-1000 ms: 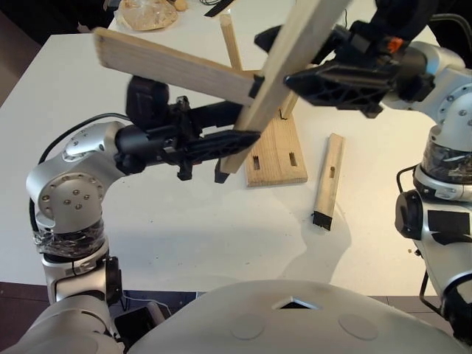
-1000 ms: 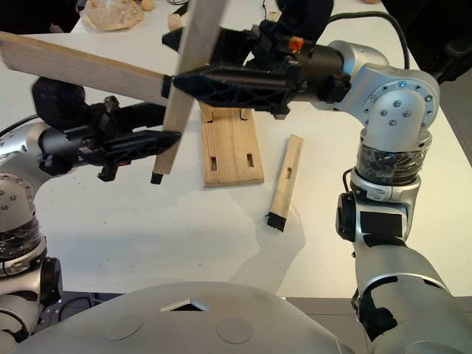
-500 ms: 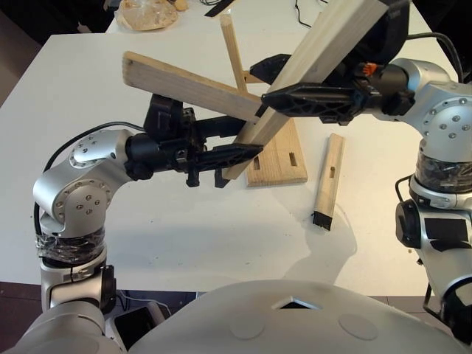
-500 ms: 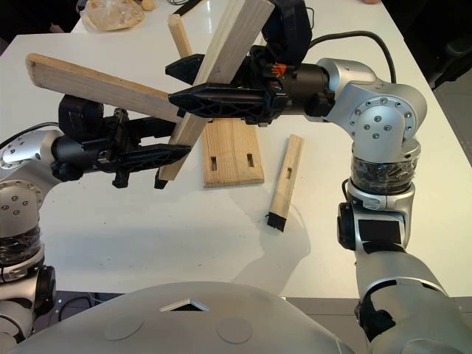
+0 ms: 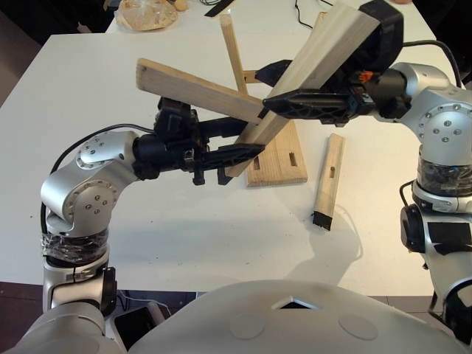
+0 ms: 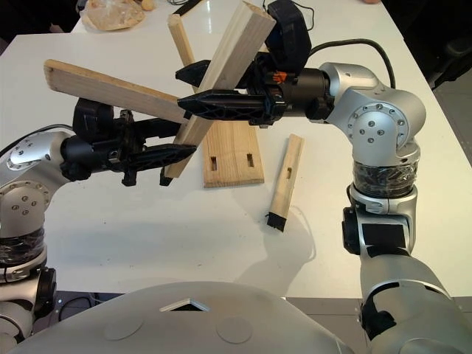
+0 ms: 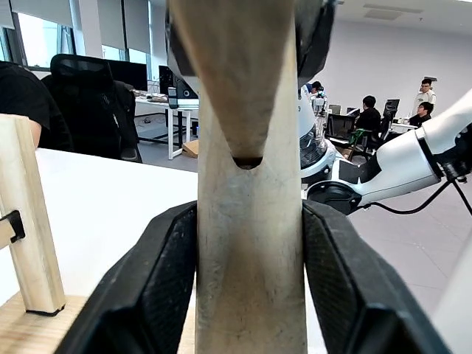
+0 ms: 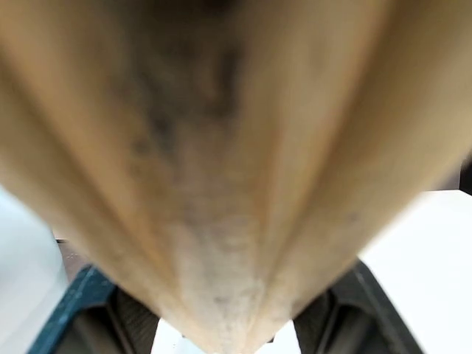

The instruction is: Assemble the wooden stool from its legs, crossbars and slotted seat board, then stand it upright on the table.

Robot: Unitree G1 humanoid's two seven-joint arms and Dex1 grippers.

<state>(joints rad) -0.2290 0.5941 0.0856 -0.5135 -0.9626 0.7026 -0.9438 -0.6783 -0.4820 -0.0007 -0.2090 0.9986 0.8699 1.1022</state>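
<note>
A long wooden leg [image 5: 324, 40] hangs slanted above the table, and both grippers grip it. My left gripper [image 5: 251, 136] is shut on its lower end, seen between the fingers [image 7: 155, 295] in the left wrist view. Higher up, my right gripper [image 5: 262, 87] is shut on the same leg, whose wood [image 8: 221, 184] sits close in the right wrist view. A flat wooden bar [image 5: 192, 87] meets the leg between the two grippers and sticks out to the left. The slotted seat board [image 5: 284, 158] lies on the table below, with two thin legs, joined by a crossbar, upright at its back.
A loose leg [image 5: 328, 177] with a black foot lies right of the seat board. A crumpled bag [image 5: 147, 13] and cables sit at the table's far edge. Bare white table [image 5: 184, 221] stretches to the left and front.
Both arms have carried the joined leg and bar: the bar's free end has moved right and down, the leg leans flatter, and the right gripper has come lower. Things on the table have not moved.
</note>
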